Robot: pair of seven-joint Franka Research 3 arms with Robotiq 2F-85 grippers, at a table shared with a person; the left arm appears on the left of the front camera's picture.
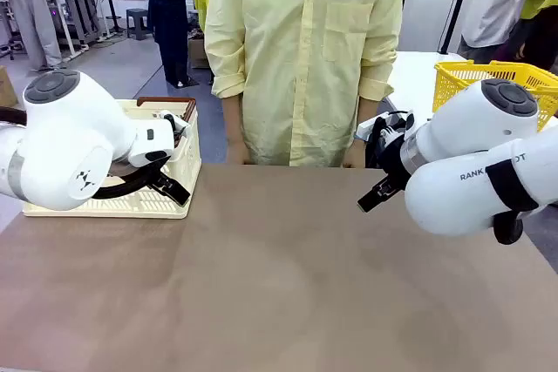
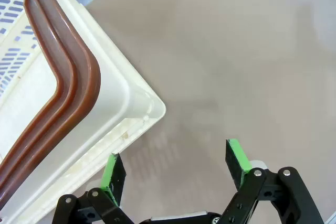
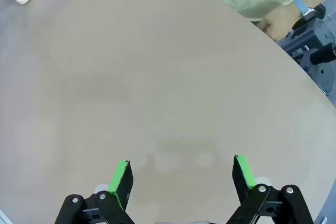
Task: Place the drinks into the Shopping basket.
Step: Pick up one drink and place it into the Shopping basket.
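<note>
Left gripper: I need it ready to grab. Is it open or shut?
Open. The left gripper has its green pads wide apart, nothing between them, above the table beside the corner of the Shopping basket.

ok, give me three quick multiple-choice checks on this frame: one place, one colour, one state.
1. Where does the Shopping basket stand?
A) dead centre
B) beside the left arm
C) beside the right arm

2. Its rim is:
A) blue
B) green
C) dark brown

3. The left hand is:
A) open and empty
B) shut on a can
C) shut on the rim

Answers:
1 B, the front view has it at the left end of the table, next to that arm.
2 C, the wrist view shows brown bands on the cream body.
3 A, its green pads stand apart with nothing between them.
</note>
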